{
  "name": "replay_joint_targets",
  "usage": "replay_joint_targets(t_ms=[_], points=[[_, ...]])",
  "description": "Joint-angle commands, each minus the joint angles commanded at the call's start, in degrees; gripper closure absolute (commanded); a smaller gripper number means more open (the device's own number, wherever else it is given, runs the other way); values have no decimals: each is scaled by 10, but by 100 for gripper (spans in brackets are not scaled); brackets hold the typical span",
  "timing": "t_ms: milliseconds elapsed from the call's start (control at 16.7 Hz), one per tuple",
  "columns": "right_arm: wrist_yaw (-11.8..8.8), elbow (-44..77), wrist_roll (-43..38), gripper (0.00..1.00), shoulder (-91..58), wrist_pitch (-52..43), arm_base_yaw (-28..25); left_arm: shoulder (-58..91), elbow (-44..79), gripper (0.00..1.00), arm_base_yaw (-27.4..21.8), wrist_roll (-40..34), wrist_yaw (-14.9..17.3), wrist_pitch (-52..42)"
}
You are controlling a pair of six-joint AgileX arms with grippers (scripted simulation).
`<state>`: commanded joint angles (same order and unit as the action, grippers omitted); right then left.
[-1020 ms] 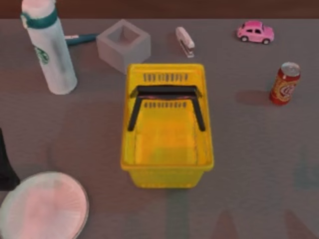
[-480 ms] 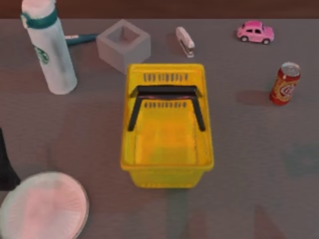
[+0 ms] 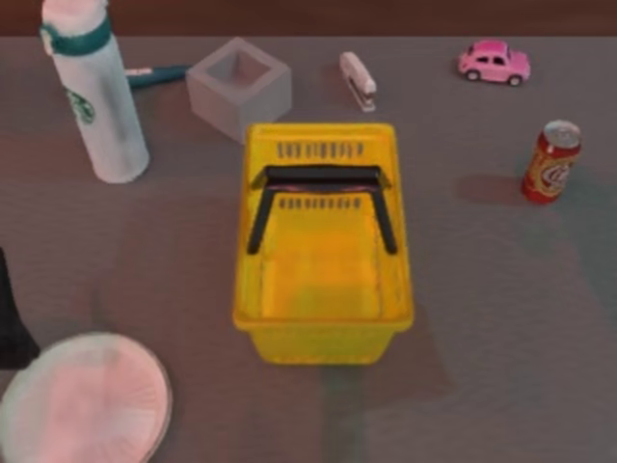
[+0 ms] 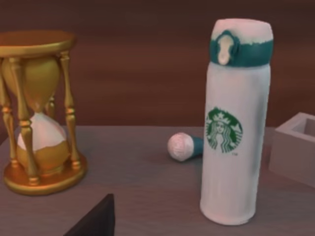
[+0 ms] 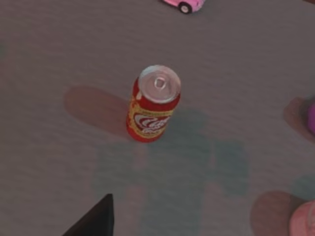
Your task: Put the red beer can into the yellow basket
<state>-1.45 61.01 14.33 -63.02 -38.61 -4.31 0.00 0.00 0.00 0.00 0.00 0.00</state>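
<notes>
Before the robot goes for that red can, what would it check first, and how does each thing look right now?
1. Can upright on the table: ok, standing at the right side, silver top up.
2. Can free of neighbours: ok, the pink toy car sits apart from it.
3. Basket open to receive: mostly ok, nothing seen inside, but its black handles lie across the far part of the opening.
4. Right wrist camera sees the can: ok, from above.
5. Right arm's fingers open: cannot tell.
6. Left arm out of the way: ok, its camera faces the white bottle.
</notes>
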Motion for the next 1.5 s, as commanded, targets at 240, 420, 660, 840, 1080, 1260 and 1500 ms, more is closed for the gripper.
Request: replay_joint_targets(t_ms=[240, 420, 660, 840, 1080, 1260, 1500], points=[[4, 236, 62, 0, -243, -149, -11, 0, 0, 0, 0, 0, 0, 0], [8, 406, 106, 0, -415, -253, -19, 0, 0, 0, 0, 0, 0, 0], [12, 601, 156, 0, -614, -366, -27, 0, 0, 0, 0, 0, 0, 0], [15, 709, 184, 0, -726, -427, -31, 0, 0, 0, 0, 0, 0, 0], [18, 782, 204, 0, -803, -469, -34, 0, 0, 0, 0, 0, 0, 0], [18, 787, 206, 0, -808, -472, -34, 0, 0, 0, 0, 0, 0, 0], [18, 784, 206, 0, -808, -469, -32, 0, 0, 0, 0, 0, 0, 0]])
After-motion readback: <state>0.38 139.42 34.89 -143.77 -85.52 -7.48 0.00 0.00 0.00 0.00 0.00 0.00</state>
